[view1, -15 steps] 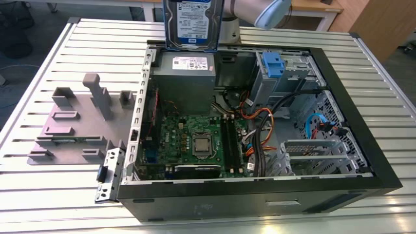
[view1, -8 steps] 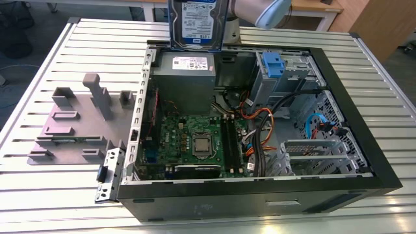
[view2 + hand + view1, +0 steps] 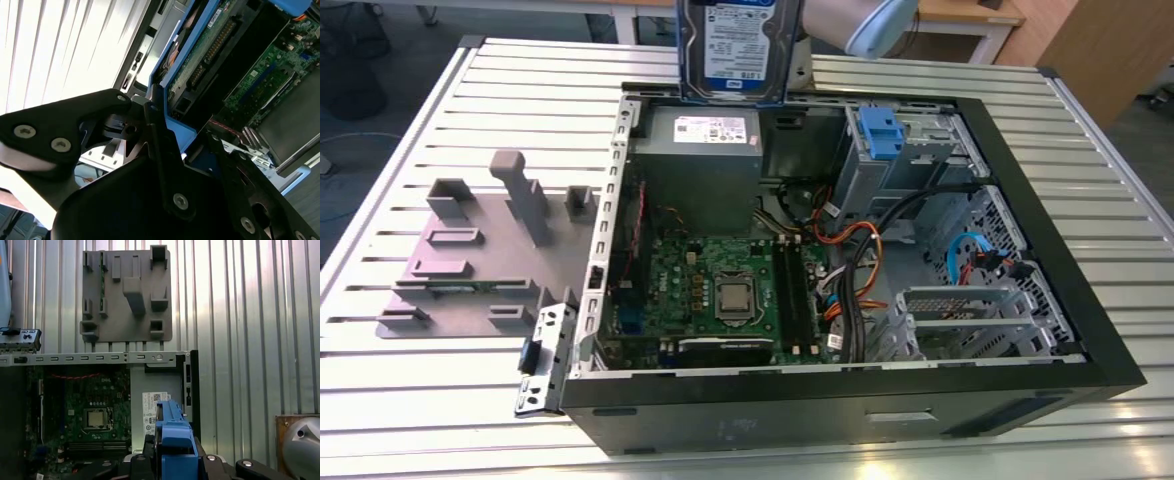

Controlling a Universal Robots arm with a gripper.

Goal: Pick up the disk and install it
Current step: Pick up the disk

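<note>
I read the pick-up as done and the install as not yet begun. In the exterior view the disk [image 3: 736, 45] hangs upright in the air with its label facing the camera. It is above the far wall of the open computer case [image 3: 1107, 370], roughly over the grey power supply [image 3: 700, 150], and it touches nothing in the case.

In the first wrist view the gripper [image 3: 172, 457] is clamped on the disk's blue rail, with 1 black finger [image 3: 145, 447] on either side. The second wrist view shows a finger [image 3: 159, 145] hard against the rail's edge, with the motherboard [image 3: 280, 75] beyond it.

I judge the likely seat to be the drive cage [image 3: 907, 165] in the near part of the case, on the exterior view's right. I cannot tell from here which slot is free.

The move in calls for bringing the disk toward the exterior view's right. It can stay in its upright pose, so long as both rails line up with the cage guides before any push. The orange cables [image 3: 854, 245] run just beside the cage on its left side, so the approach has to stay clear of them and of the power supply's edge.

The grey fixture plate [image 3: 467, 265] lies on the slatted table [image 3: 427, 400], at the exterior view's left and well apart from the disk.
</note>
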